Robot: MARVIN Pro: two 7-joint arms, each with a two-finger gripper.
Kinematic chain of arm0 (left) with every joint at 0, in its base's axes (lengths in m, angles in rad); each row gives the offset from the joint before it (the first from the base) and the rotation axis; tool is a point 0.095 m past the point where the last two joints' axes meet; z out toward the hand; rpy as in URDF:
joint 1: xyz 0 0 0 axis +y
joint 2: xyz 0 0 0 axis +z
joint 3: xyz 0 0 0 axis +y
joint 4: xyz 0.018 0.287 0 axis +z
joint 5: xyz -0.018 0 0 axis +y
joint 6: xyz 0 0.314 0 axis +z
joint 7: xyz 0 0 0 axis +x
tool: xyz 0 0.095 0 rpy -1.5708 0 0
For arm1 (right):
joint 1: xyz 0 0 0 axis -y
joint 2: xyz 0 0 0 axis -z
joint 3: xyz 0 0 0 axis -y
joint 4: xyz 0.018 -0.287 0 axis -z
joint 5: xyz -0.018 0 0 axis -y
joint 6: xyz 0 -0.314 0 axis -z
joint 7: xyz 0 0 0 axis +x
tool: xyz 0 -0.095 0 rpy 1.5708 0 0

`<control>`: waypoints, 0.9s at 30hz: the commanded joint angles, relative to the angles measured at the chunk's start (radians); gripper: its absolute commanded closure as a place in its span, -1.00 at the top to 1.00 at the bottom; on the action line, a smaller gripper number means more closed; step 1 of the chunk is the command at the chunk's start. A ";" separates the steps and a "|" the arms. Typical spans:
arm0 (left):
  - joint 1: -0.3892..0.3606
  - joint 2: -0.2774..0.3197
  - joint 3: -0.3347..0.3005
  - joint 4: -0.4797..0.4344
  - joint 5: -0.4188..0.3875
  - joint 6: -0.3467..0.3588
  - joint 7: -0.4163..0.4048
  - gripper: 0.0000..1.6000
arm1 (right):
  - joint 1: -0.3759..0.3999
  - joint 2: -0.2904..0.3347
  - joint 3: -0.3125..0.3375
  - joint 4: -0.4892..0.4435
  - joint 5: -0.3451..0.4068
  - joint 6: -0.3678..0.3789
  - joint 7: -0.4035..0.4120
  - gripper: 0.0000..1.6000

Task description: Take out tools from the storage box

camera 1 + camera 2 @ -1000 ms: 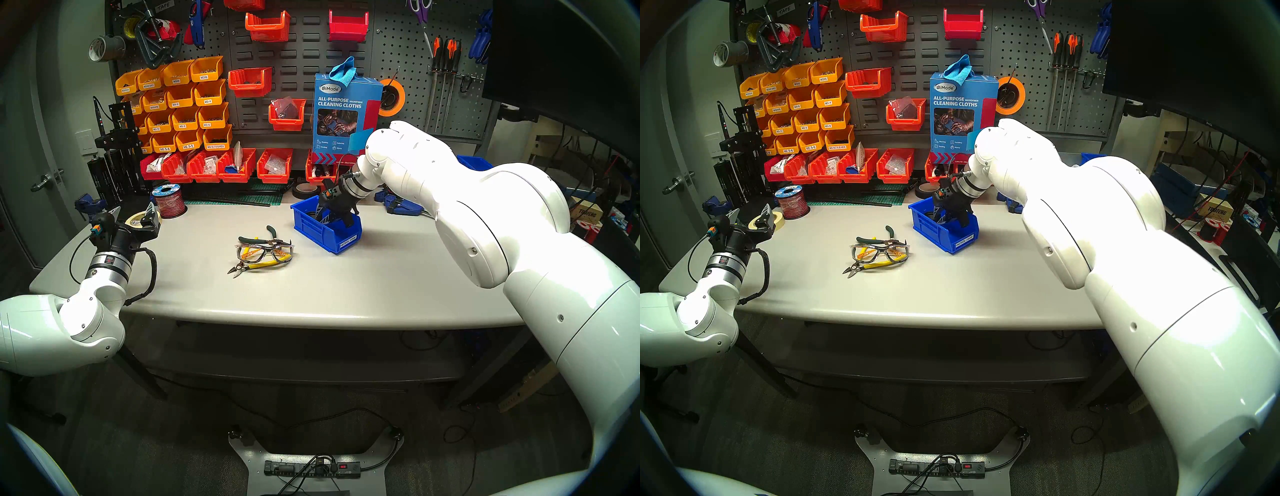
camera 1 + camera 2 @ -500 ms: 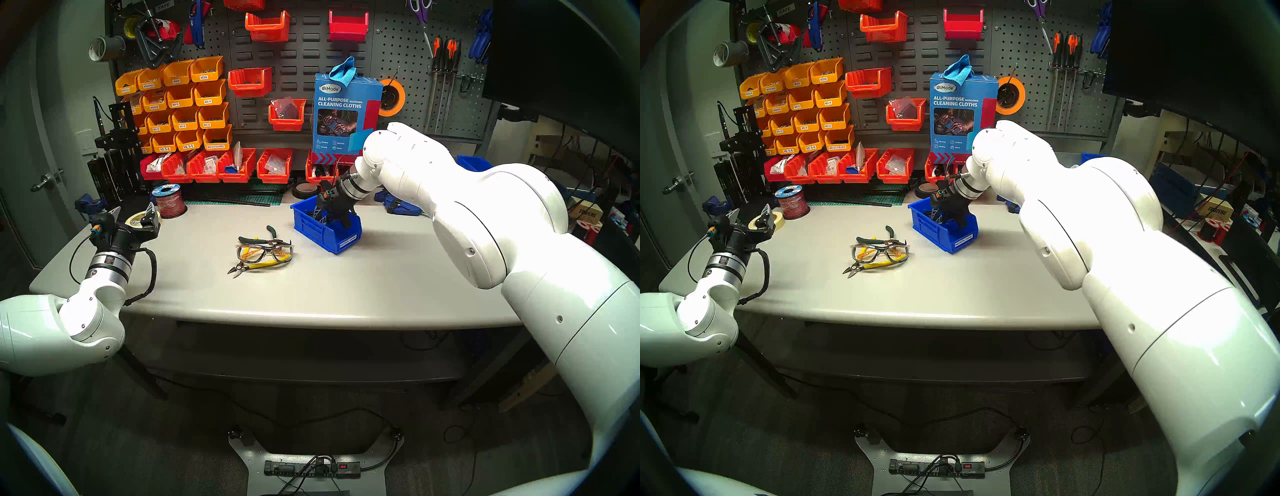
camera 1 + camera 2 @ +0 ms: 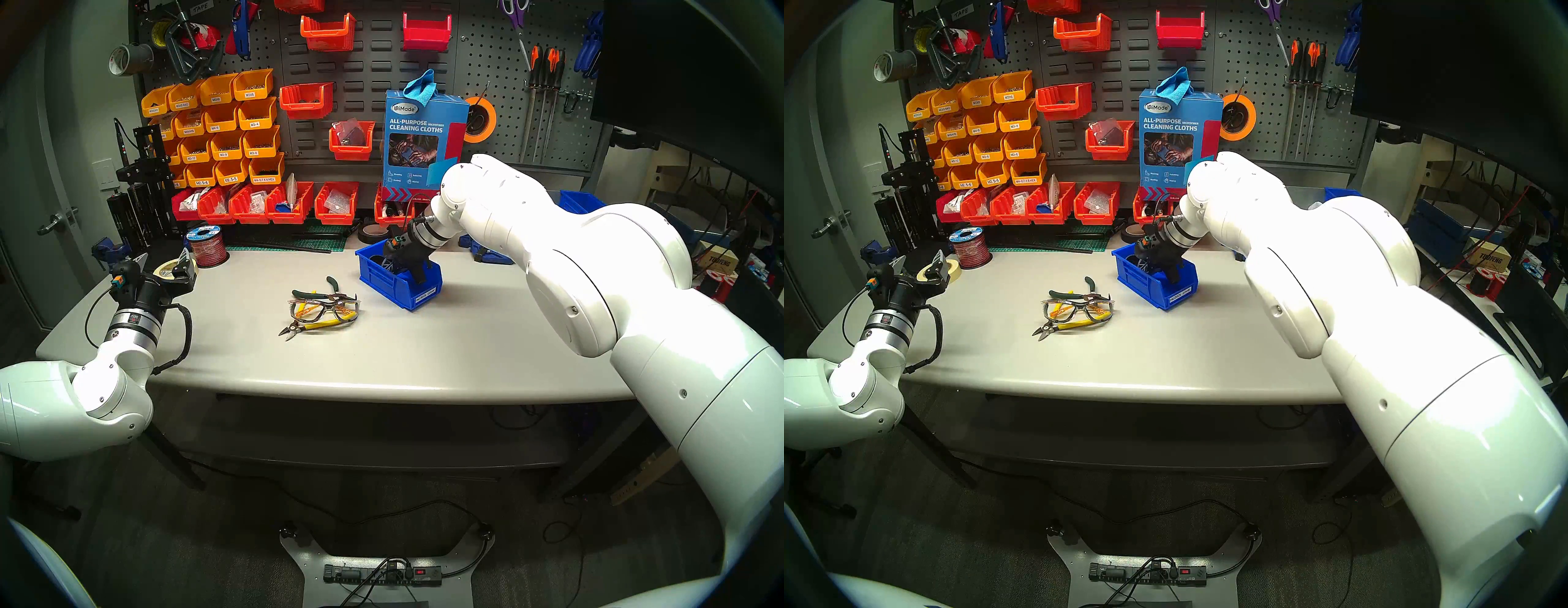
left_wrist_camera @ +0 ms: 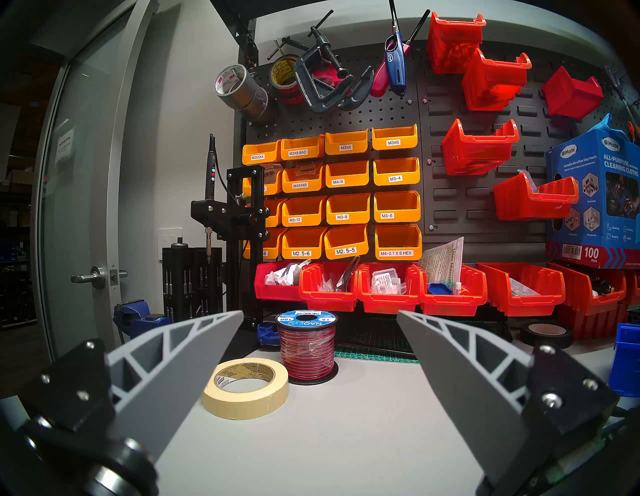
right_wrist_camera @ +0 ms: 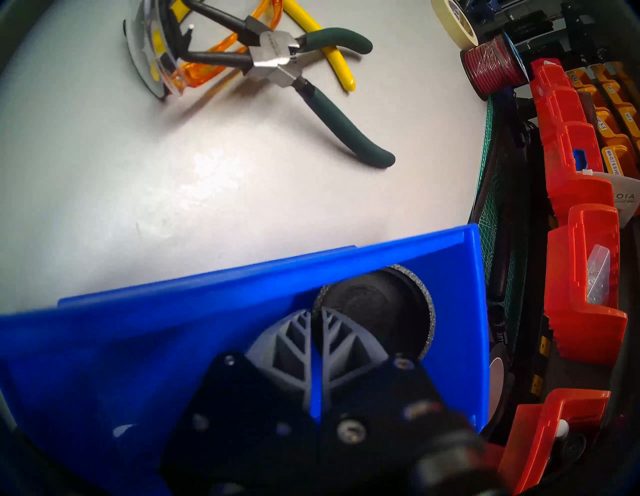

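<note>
The small blue storage box (image 3: 382, 278) (image 3: 1144, 282) stands at the table's back middle, white label on its front lip. My right gripper (image 3: 392, 265) (image 5: 317, 313) reaches down into the storage box (image 5: 173, 329), shut on the rim of the black round cup-shaped piece (image 5: 381, 311) at the box's far corner. On the table to the box's left lie the green-handled pliers (image 3: 322, 293) (image 5: 311, 93), the safety glasses (image 3: 324, 310) (image 5: 156, 62) and the yellow-handled cutters (image 3: 314, 326) (image 5: 336, 59), overlapping. My left gripper (image 3: 163, 259) (image 4: 318, 311) hangs open and empty over the table's left end.
A masking tape roll (image 4: 246, 388) and a red wire spool (image 4: 306, 343) sit just ahead of the left gripper. Red bins (image 3: 292, 204) line the table's back under the pegboard. A black tape roll (image 3: 373, 232) lies behind the box, and a blue clamp (image 3: 488, 252) behind and right of it.
The right gripper's fingers have closed together inside the box, and its wrist has shifted slightly left and lower. The left arm and the tools on the table have not moved.
</note>
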 commanded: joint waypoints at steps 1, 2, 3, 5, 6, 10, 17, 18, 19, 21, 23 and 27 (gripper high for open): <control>-0.022 -0.003 -0.003 0.000 0.002 -0.002 -0.001 1.00 | 0.026 0.006 0.011 -0.009 0.010 -0.001 0.004 -1.00; -0.021 -0.003 -0.004 0.000 0.002 -0.002 -0.001 1.00 | 0.030 0.008 0.013 -0.011 0.011 0.001 0.001 -1.00; -0.021 -0.003 -0.004 0.000 0.002 -0.002 -0.001 1.00 | 0.034 0.010 0.015 -0.012 0.013 0.001 0.001 -1.00; -0.020 -0.003 -0.005 0.000 0.002 -0.002 -0.001 1.00 | 0.043 0.015 0.019 -0.014 0.016 0.003 -0.002 -1.00; -0.020 -0.003 -0.005 0.000 0.002 -0.002 -0.001 1.00 | 0.047 0.018 0.021 -0.016 0.017 0.006 -0.007 -1.00; -0.020 -0.003 -0.005 0.000 0.002 -0.002 -0.001 1.00 | 0.062 0.027 0.028 -0.019 0.023 0.006 -0.003 -1.00; -0.021 -0.003 -0.004 0.000 0.002 -0.002 -0.001 1.00 | 0.078 0.038 0.043 -0.024 0.037 -0.006 0.001 -1.00; -0.021 -0.003 -0.004 0.000 0.002 -0.002 -0.001 1.00 | 0.080 0.039 0.045 -0.025 0.038 -0.007 0.004 -1.00; -0.021 -0.003 -0.004 0.000 0.002 -0.002 -0.001 1.00 | 0.082 0.039 0.047 -0.027 0.040 -0.010 0.004 -1.00; -0.021 -0.003 -0.004 0.000 0.002 -0.002 -0.001 1.00 | 0.086 0.038 0.050 -0.030 0.043 -0.014 0.003 -1.00; -0.021 -0.003 -0.004 0.000 0.002 -0.002 -0.001 1.00 | 0.090 0.036 0.056 -0.034 0.049 -0.024 0.005 -1.00; -0.021 -0.003 -0.004 0.000 0.002 -0.002 -0.001 1.00 | 0.096 0.020 0.075 -0.040 0.070 -0.046 0.024 -1.00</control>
